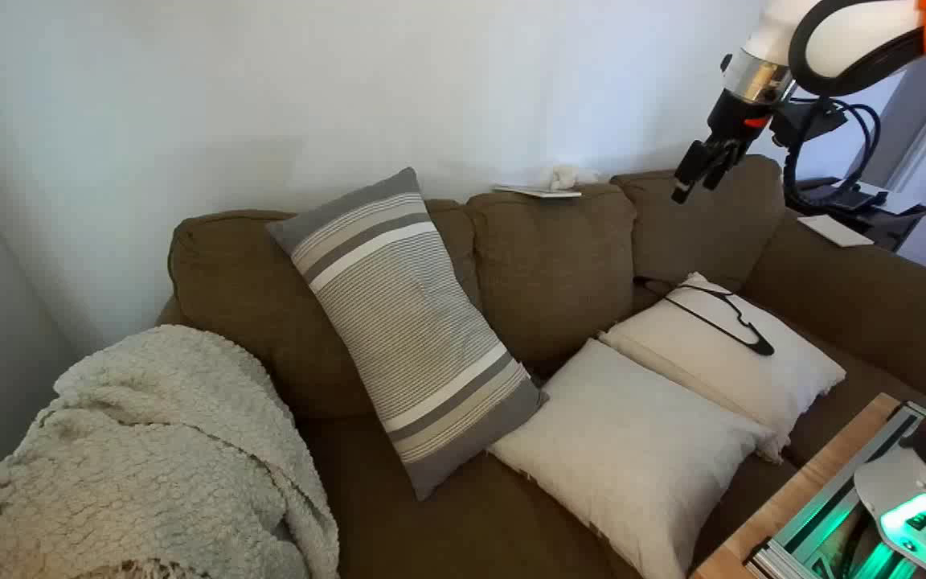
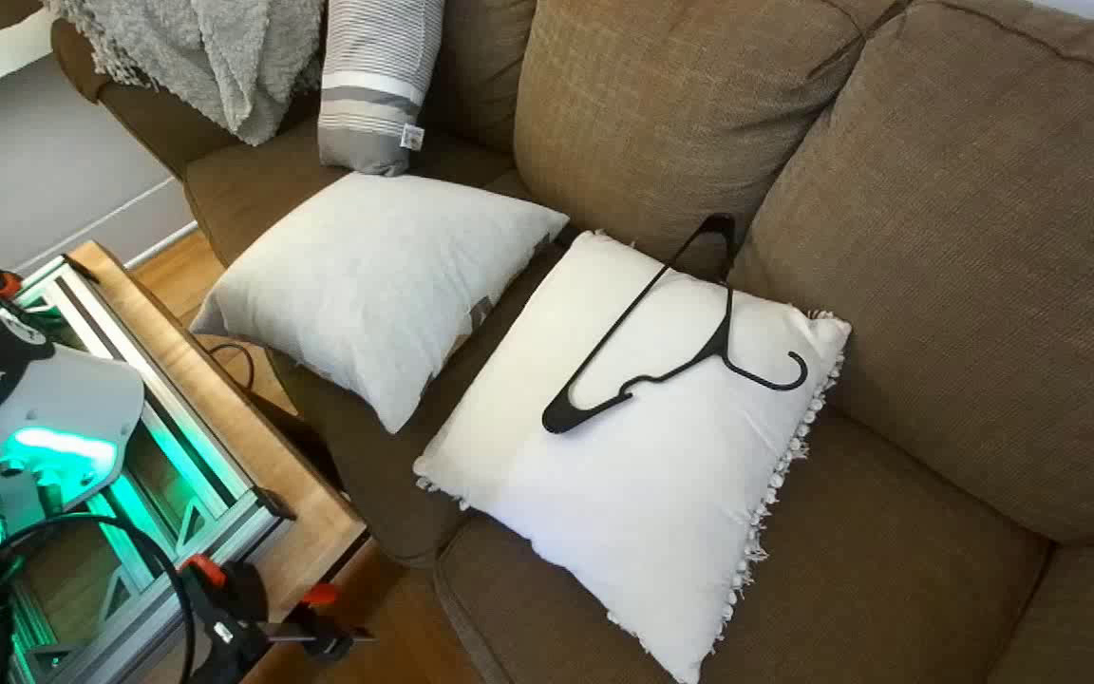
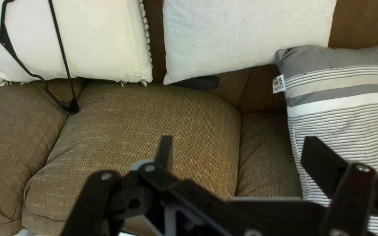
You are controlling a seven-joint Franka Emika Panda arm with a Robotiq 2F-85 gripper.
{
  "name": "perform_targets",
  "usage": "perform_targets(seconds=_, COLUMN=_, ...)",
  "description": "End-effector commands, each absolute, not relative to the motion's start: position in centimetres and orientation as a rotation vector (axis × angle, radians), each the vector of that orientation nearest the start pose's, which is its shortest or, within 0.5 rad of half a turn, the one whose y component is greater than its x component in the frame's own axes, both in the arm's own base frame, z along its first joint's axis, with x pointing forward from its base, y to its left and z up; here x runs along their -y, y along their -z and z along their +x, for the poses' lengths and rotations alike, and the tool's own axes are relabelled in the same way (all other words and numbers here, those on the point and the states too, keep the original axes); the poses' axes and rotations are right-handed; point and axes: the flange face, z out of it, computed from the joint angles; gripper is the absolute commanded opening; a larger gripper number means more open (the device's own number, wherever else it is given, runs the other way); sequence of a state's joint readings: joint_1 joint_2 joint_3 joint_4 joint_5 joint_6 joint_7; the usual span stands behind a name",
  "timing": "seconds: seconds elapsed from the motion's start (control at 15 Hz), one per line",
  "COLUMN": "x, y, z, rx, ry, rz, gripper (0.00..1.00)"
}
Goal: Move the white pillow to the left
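Note:
The white pillow is a plain cream-white square lying flat on the sofa seat. It shows in an exterior view (image 1: 624, 450), in an exterior view (image 2: 367, 275) and at the top of the wrist view (image 3: 241, 32), where its upper part is cut off. It lies between the grey striped pillow and a tasselled white pillow. My gripper (image 1: 698, 183) is high in the air near the sofa back, apart from all pillows. In the wrist view the gripper (image 3: 239, 141) has its fingers wide apart with nothing between them. The gripper is out of view in an exterior view.
The striped pillow (image 1: 407, 322) leans on the sofa back, touching the white pillow's edge. A black hanger (image 2: 571, 415) lies on the tasselled pillow (image 2: 604, 513). A fleecy blanket (image 1: 157, 450) covers the sofa's end. The robot's wooden table (image 2: 253, 446) stands before the seat.

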State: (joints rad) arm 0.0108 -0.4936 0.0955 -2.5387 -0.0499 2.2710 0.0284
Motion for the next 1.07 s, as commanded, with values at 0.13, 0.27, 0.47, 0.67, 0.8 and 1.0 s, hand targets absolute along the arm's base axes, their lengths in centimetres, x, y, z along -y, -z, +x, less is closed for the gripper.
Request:
perform_targets(seconds=0.13, x=-4.4, y=-46.3, z=41.0, rx=0.159, ry=0.363, rz=-3.189, gripper=1.00)
perform_targets(seconds=0.27, x=-4.4, y=-46.3, z=41.0, rx=0.159, ry=0.363, rz=-3.189, gripper=1.00)
perform_targets(seconds=0.47, x=-4.4, y=-46.3, z=41.0, rx=0.159, ry=0.363, rz=-3.190, gripper=1.00)
perform_targets(seconds=0.67, x=-3.5, y=-45.6, z=41.2, rx=0.157, ry=0.371, rz=-3.140, gripper=1.00)
perform_targets(seconds=0.8, x=-1.9, y=-43.1, z=42.0, rx=0.188, ry=0.380, rz=-3.052, gripper=1.00)
perform_targets(seconds=1.0, x=1.1, y=-37.3, z=43.8, rx=0.242, ry=0.344, rz=-2.934, gripper=1.00)
